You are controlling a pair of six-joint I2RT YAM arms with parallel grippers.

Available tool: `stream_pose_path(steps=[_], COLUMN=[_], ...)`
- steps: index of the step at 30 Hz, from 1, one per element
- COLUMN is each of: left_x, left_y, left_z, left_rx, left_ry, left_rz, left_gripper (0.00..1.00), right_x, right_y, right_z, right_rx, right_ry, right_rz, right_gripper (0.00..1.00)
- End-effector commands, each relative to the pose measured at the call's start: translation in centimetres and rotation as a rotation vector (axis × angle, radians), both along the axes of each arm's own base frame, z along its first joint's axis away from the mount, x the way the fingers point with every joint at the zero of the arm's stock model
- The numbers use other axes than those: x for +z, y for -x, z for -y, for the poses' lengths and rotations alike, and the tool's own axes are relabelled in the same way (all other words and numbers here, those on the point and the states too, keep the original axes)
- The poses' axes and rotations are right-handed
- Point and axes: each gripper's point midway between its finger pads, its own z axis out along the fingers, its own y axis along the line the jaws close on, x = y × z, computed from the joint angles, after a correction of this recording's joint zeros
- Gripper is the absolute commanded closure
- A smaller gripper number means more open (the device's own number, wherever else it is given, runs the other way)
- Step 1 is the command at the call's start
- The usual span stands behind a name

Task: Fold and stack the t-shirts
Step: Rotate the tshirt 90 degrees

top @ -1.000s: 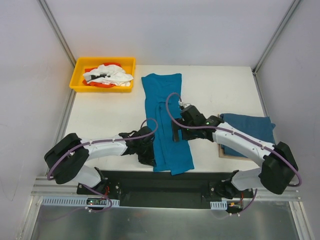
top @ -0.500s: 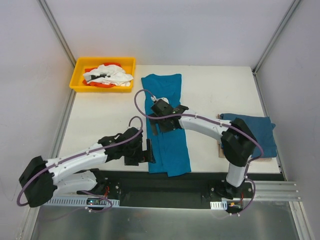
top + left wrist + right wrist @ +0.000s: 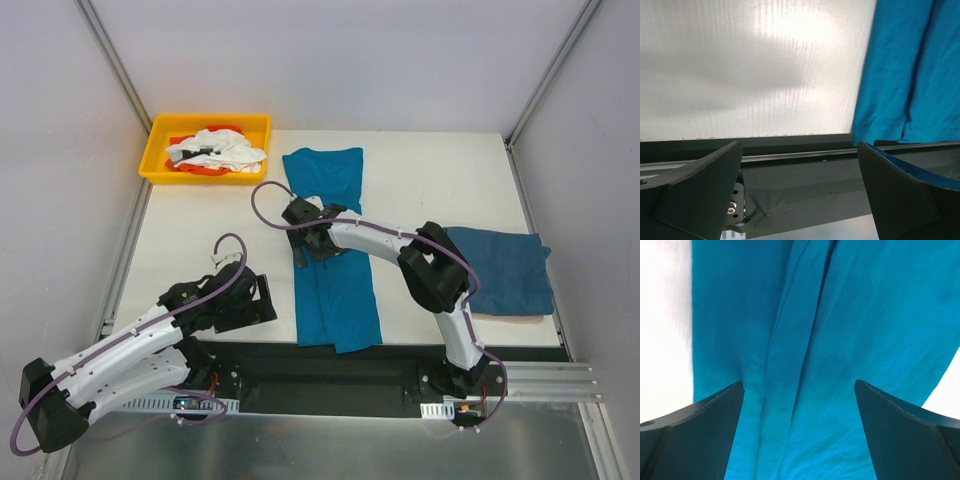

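Observation:
One teal t-shirt (image 3: 335,290) lies folded into a long narrow strip down the middle of the white table (image 3: 200,240). A second t-shirt (image 3: 505,272) lies folded at the right. My right gripper (image 3: 312,250) hovers open over the strip's left half; in the right wrist view the cloth (image 3: 815,330) fills the space between the fingers, and nothing is gripped (image 3: 800,430). My left gripper (image 3: 262,303) stands open and empty to the left of the strip's near end. In the left wrist view (image 3: 800,190) the shirt's edge (image 3: 905,75) is at the upper right.
A yellow bin (image 3: 160,150) with white and red cloths sits at the back left corner. The black base rail (image 3: 320,365) runs along the table's near edge, right below the left gripper (image 3: 800,165).
My left gripper has opened, let go of the shirt's near edge and drawn back to the left. The right arm has swung left across the strip to its left side.

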Motion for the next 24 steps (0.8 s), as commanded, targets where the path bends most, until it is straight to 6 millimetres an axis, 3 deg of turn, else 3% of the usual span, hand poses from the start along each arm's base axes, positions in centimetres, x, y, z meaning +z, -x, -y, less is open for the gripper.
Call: stream_pose_path(steps=[1, 5, 15, 18, 24], left_x=[0.2, 0.1, 0.2, 0.3, 0.1], left_y=[-0.6, -0.8, -1.2, -1.2, -1.5], left_z=[-0.9, -1.0, -1.1, -0.9, -0.2], left_rx=[0.027, 0.027, 0.038, 0.035, 0.018], left_ry=[-0.064, -0.082, -0.087, -0.083, -0.065], left_rz=[0.008, 0.006, 0.022, 0.024, 0.018], left_gripper=[0.01, 0.01, 0.01, 0.01, 0.01], right_x=[0.1, -0.1, 2.1, 2.4, 2.6], right_y=[-0.9, -1.2, -1.3, -1.3, -0.2], right_z=[0.7, 1.7, 3.3, 3.4, 1.7], right_rx=[-0.037, -0.066, -0.092, -0.093, -0.027], right_ry=[0.060, 0.091, 0.092, 0.081, -0.012], right_rz=[0.017, 0.023, 0.072, 0.075, 0.027], right_gripper=[0.03, 0.03, 0.03, 0.03, 0.03])
